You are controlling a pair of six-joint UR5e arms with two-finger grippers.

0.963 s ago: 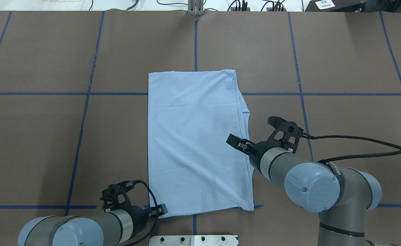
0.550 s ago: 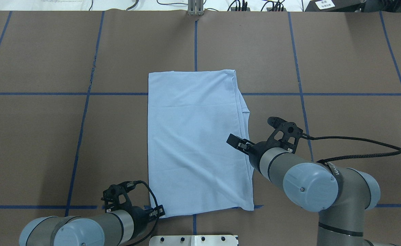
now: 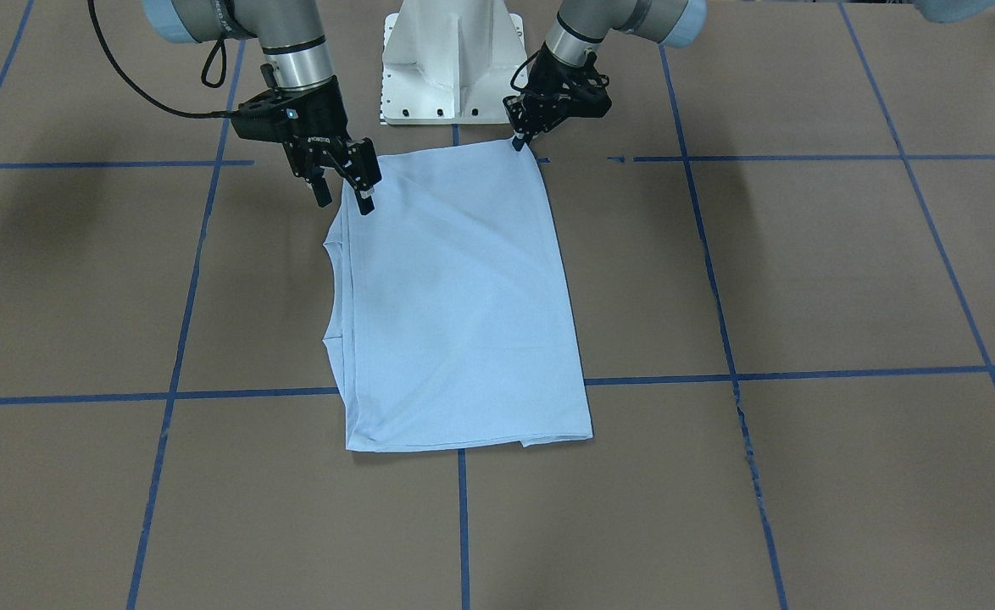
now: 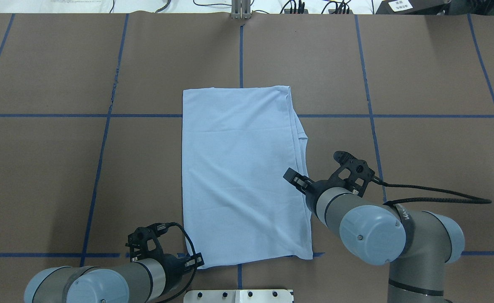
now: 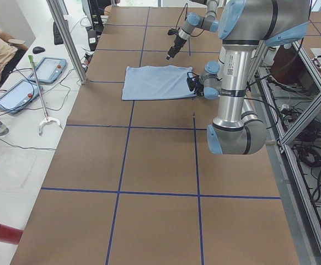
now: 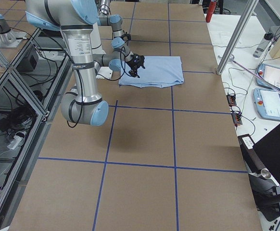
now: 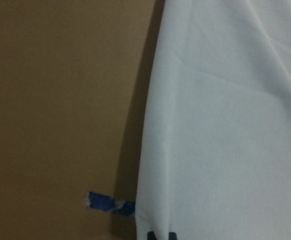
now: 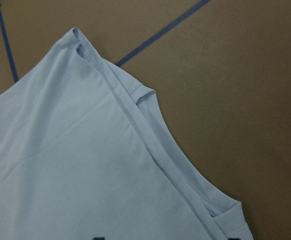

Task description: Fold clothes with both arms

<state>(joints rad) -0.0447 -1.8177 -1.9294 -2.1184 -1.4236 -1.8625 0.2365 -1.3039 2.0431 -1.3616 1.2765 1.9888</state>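
Observation:
The light blue T-shirt (image 4: 238, 176) lies folded into a tall rectangle at the table's middle, and it shows in the front view (image 3: 455, 296) too. Its print and neck label are hidden. My left gripper (image 4: 197, 261) sits low at the shirt's near left corner, shut on that corner (image 3: 518, 141). The left wrist view shows the shirt's edge (image 7: 225, 125) running up from the fingertips. My right gripper (image 4: 292, 176) is open and empty, just above the shirt's right edge (image 3: 343, 196). The right wrist view shows layered hems (image 8: 150, 150) there.
The white pedestal base (image 3: 451, 59) stands at the table's near edge, just in front of the shirt. Blue tape lines (image 4: 104, 139) cross the brown table. A metal post (image 4: 240, 10) and cables sit at the far edge. Tablets (image 5: 17, 91) lie beside the table.
My right gripper has drawn back a little toward the robot along the shirt's right edge. My left gripper has shifted slightly at the near left corner. The shirt has not moved.

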